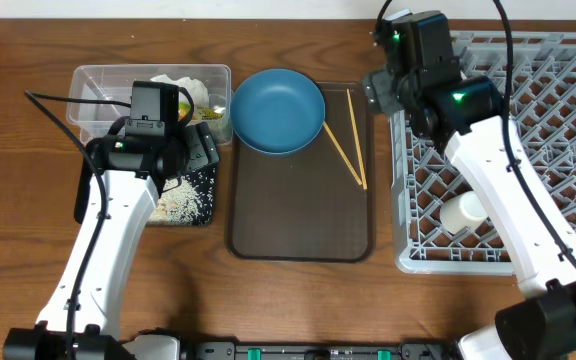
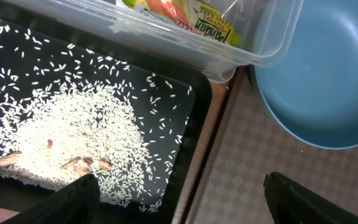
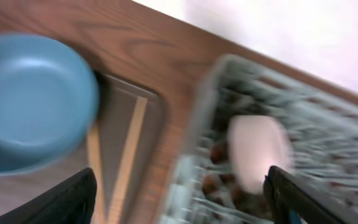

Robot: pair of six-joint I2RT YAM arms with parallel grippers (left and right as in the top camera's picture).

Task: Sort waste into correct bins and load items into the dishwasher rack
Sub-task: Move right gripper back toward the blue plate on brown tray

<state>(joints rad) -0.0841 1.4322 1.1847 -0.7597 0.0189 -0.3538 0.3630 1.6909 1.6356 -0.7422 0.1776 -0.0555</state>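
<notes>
Dark wood bench (image 1: 28,250) carries a brown serving tray (image 1: 298,220) at its middle. The light blue bowl (image 1: 278,110) sits on the tray's far left corner, and two chopsticks (image 1: 346,140) lie beside it, meeting at their near ends. The left hand (image 2: 179,190) hovers open and empty over the black tray (image 2: 194,109) of rice (image 2: 73,124), next to the clear tub (image 2: 272,37) holding the snack wrapper (image 2: 213,25). The right hand (image 3: 179,186), blurred, is open and empty by the grey dishwasher rack (image 1: 568,110), where a pale cup (image 1: 465,213) rests.

Brown serving tray (image 1: 298,215) flat on wood table (image 1: 28,250), approx ctr.
</notes>
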